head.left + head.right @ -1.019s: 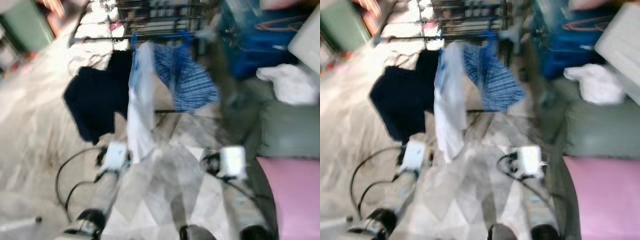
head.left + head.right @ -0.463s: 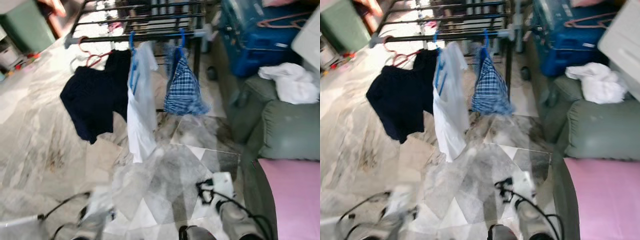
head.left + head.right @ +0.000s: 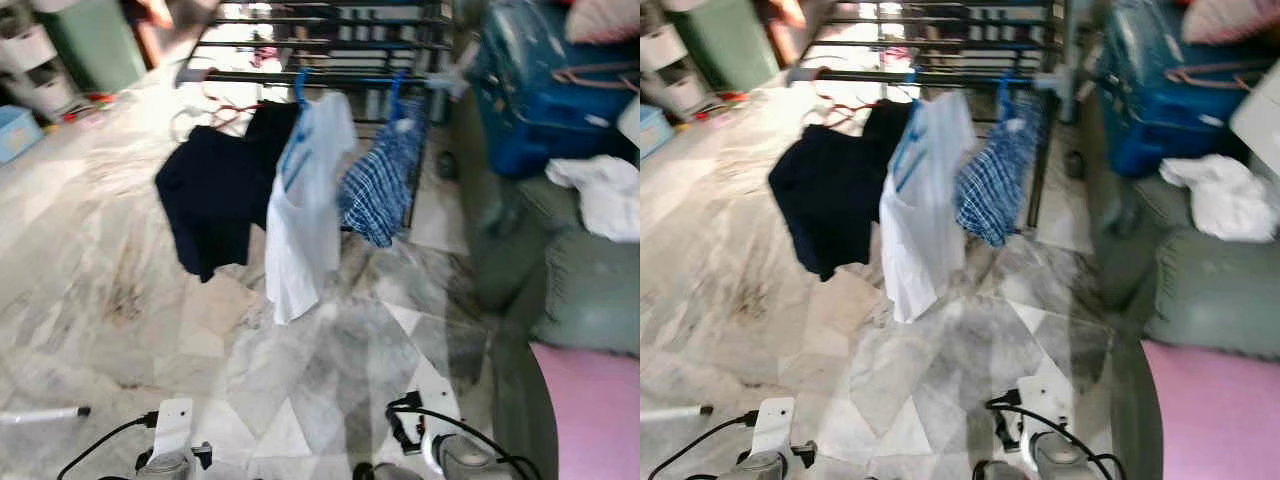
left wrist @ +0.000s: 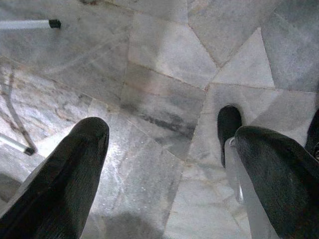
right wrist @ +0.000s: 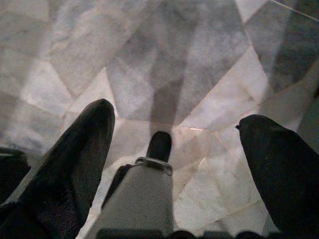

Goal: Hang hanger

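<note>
Beyond both spread, empty fingers, hangers already sit on the rack.
Blue hanger (image 3: 302,86) on the rail (image 3: 330,78) ahead; likely light, stiff plastic, best gripped near its hook.

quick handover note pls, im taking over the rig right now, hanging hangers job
Left hand: open, holding nothing, pointed at the marble floor.
Right hand: open, holding nothing, also over the floor.
Both arms are low, at the bottom of the head views, well back from the rack.
Drying rack: three garments hang from its front bar on hangers: a dark navy top, a white shirt and a blue plaid piece.
Done: judging by the empty hands and the loaded bar, the hanging looks finished.
Left: nothing obvious; more pink hangers lie on the blue case at right, if another is wanted.
</note>
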`<state>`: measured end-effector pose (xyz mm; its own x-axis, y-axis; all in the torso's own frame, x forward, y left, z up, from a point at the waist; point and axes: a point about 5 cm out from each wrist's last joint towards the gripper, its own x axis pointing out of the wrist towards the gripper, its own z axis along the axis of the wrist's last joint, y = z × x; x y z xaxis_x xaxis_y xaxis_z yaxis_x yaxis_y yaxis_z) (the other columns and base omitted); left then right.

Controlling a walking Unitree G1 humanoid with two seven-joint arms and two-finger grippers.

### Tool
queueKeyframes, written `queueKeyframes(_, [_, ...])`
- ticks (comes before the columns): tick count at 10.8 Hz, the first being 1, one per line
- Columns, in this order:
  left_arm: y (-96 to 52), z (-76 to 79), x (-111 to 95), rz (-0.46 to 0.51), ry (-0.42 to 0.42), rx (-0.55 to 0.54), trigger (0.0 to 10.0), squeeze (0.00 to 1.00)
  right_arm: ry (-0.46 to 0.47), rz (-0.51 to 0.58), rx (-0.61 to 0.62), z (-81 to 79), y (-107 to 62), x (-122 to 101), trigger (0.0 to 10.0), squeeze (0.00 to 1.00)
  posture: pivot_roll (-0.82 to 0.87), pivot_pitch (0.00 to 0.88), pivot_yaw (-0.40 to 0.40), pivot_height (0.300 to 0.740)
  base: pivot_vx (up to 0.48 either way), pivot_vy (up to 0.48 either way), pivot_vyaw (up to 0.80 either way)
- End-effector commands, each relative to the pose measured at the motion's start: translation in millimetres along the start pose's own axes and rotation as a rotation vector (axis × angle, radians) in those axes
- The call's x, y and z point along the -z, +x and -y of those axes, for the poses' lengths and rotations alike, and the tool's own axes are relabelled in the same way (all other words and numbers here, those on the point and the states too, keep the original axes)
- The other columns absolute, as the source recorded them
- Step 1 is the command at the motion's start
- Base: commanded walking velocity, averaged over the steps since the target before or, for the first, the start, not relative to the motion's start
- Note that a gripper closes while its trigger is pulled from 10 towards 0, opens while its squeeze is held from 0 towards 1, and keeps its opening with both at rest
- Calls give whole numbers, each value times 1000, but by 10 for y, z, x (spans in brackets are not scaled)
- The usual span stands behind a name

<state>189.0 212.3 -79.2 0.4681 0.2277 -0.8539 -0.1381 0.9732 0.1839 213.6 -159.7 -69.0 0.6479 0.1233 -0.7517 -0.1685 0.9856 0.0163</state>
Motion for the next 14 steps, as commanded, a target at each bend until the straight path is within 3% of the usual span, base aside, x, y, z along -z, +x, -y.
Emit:
queueKeyframes(1, [-2,-14,79,-32,18,4,10000,0,-22,-47,-15,-20,-19,116,10000,0,-114,77,23,740,0,0,0])
queueKeyframes(3, [-1,26,20,-13,64,25,10000,0,-54,-90,1,27,-44,205,10000,0,-69,55,-7,740,0,0,0])
queueKeyframes(6, [4,-13,-66,8,40,25,10000,0,-38,-119,41,111,-86,316,10000,0,-50,67,-12,740,0,0,0])
queueKeyframes(7, [9,-124,-86,13,65,22,10000,0,22,-115,82,179,-84,279,10000,0,-49,76,-1,740,0,281,-581])
queueKeyframes(10, [11,-216,-135,18,100,18,10000,0,32,-104,78,119,-59,234,10000,0,-99,110,22,740,0,480,-735])
queueKeyframes(13, [11,-247,-246,44,122,22,10000,0,52,-133,133,232,-115,356,10000,0,-131,128,52,740,0,480,-585])
queueKeyframes(14, [10,-307,-258,46,170,18,10000,0,82,-129,146,253,-132,391,10000,0,-156,125,69,740,0,480,-419])
